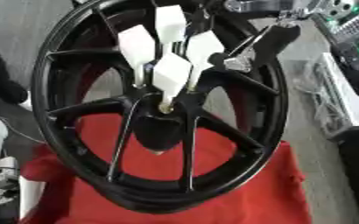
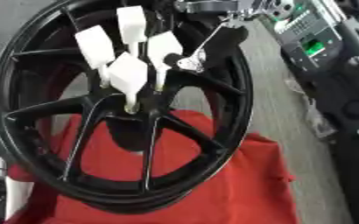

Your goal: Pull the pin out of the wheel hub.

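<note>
Black spoked wheel lies flat on red cloth. Right hand reaches in from far right, black-tipped fingers spread over the hub. Cannot tell whether they grip the pin, barely visible above hub.

Workshop or lab, black wheel on red cloth, electronic equipment beside

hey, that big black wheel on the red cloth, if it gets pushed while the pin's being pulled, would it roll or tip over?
The black wheel looks rigid, with thick spokes and a wide rim, so probably heavy. It appears to lie flat on its side, so a sideways push might slide it, not roll or tip it. The bunched red cloth beneath likely damps sliding a little.
</note>
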